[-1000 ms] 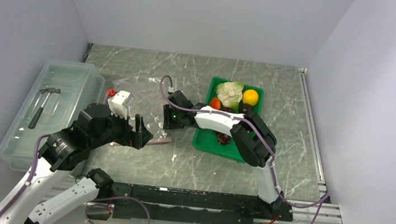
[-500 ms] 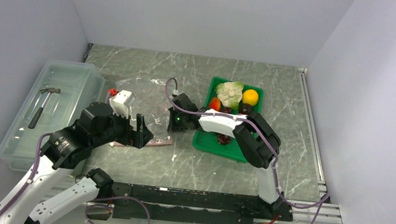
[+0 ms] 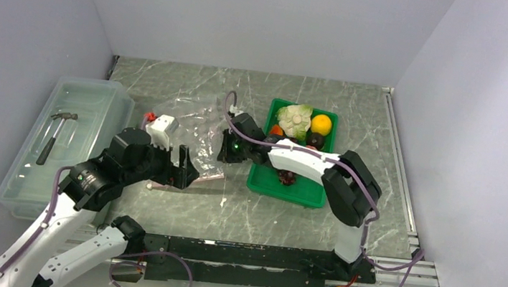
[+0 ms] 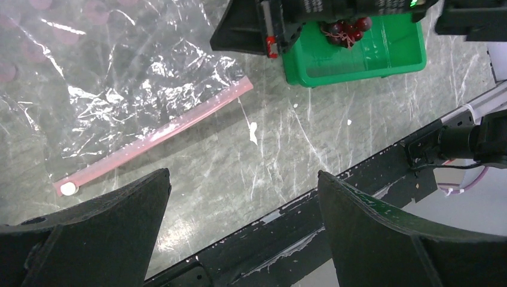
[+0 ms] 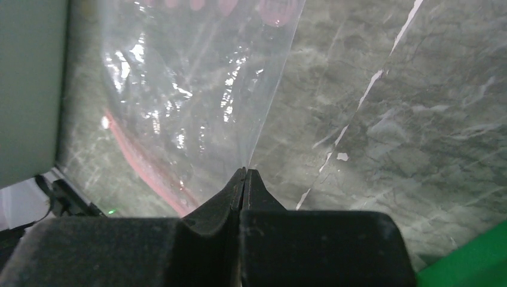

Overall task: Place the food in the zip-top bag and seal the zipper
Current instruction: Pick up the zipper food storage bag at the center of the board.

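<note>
The clear zip-top bag (image 3: 192,125) lies crinkled on the table left of the green tray (image 3: 303,194). Its pink zipper (image 4: 155,137) faces the near edge. My right gripper (image 3: 227,148) is shut on the bag's right side edge (image 5: 245,173), near the zipper's end. My left gripper (image 3: 182,168) is open and empty well above the table, on the near side of the zipper (image 3: 205,177). In the tray lie the leafy vegetable (image 3: 295,118), orange fruit (image 3: 321,124), red tomato piece (image 3: 276,130) and grape bunch (image 3: 287,178). The small pink piece is not visible.
A large translucent bin (image 3: 101,97) holding a hammer (image 3: 53,135) stands at the far left. Grey walls close the back and both sides. The black rail with the arm bases (image 3: 260,256) runs along the near edge.
My right gripper has moved up, pulling the bag's edge with it. My left gripper has shifted slightly and stays open.
</note>
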Tool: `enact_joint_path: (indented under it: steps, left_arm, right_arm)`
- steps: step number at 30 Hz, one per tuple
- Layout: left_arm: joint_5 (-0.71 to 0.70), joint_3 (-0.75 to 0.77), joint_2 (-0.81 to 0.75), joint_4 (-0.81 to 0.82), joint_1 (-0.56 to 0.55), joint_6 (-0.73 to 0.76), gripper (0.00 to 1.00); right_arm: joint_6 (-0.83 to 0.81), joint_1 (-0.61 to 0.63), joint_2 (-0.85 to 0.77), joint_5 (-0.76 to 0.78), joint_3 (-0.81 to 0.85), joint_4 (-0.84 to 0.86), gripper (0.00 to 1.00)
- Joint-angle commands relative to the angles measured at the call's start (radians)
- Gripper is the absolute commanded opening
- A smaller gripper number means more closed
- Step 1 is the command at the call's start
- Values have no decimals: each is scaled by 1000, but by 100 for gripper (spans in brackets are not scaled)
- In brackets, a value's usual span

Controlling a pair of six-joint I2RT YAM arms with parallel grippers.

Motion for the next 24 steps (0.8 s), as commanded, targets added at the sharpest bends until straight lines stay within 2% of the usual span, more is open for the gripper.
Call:
enact_joint_path:
  steps: [1, 16, 18, 24]
  left_arm:
    - [42, 8, 23, 40, 6, 31, 99]
    - [100, 45, 195, 117, 6, 66, 100]
    - [102, 51, 222, 123, 5, 66, 96]
    - [69, 47, 271, 152, 1, 55, 94]
  right_arm:
    - [-11, -9, -106, 9, -11, 8, 0]
    - [-38, -68, -275, -18, -30, -76, 0]
    - [-41, -78, -290, -30, -30, -87, 0]
    - [-58, -104, -325, -62, -21, -138, 0]
